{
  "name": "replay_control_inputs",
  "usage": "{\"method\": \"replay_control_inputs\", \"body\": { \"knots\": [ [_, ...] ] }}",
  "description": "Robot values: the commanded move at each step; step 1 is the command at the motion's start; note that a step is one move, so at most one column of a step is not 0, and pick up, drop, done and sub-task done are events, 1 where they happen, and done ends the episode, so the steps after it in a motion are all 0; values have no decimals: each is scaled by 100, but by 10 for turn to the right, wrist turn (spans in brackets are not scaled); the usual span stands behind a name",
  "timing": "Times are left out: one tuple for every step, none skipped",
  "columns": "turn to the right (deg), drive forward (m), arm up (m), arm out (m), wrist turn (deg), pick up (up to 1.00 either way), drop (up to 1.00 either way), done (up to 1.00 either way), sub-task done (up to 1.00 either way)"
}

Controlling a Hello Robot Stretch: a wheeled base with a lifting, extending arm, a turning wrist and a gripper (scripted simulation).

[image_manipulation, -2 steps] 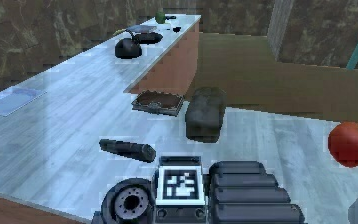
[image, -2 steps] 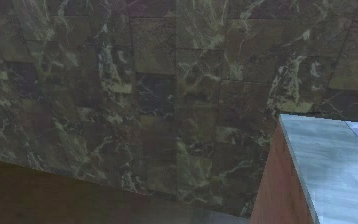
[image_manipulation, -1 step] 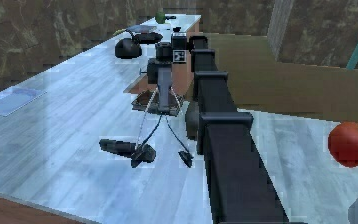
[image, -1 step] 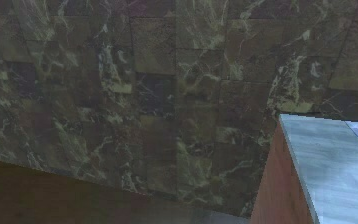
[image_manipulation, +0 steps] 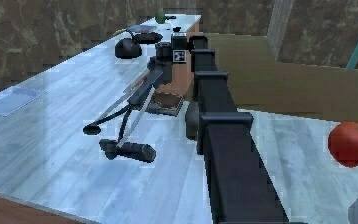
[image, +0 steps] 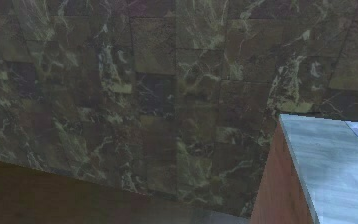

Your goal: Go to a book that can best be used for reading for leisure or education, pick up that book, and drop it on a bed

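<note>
Wall (image: 107, 90): we see dark marbled tiles across most of the forward view, and the same tiles along the top of the arm side view.
Table (image_manipulation: 57, 160): a long pale blue-grey top runs from the arm side view's bottom edge up toward the wall.
Table end (image: 332, 170): at the forward view's right we see a pale top with a reddish wooden side.
Floor (image: 47, 195): brown, at the forward view's lower left.
Arm (image_manipulation: 227, 140): a dark square bar rises from the bottom edge over the table, with the white squares (image_manipulation: 177, 55) at its far end.
Gripper (image_manipulation: 102, 137): its dark body sits left of the squares, above the tabletop.
Fingers (image_manipulation: 117, 110): two thin ones slant down and left. We cannot tell how they stand, nor whether they hold anything.
Red round thing (image_manipulation: 349, 143): on the table near the right edge, well apart from the gripper.
Dark long thing (image_manipulation: 132, 151): it lies on the table at the fingers' ends. We cannot tell if they touch.
Flat brown thing (image_manipulation: 167, 104): book-like and lying on the table just left of the arm. We cannot say for sure that it is the book.
Dark rounded thing (image_manipulation: 127, 46): far up the table.
</note>
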Motion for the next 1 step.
{"method": "replay_control_inputs", "body": {
  "knots": [
    [0, 0, 0, 0, 450, 0, 0, 0, 0]
  ]
}}
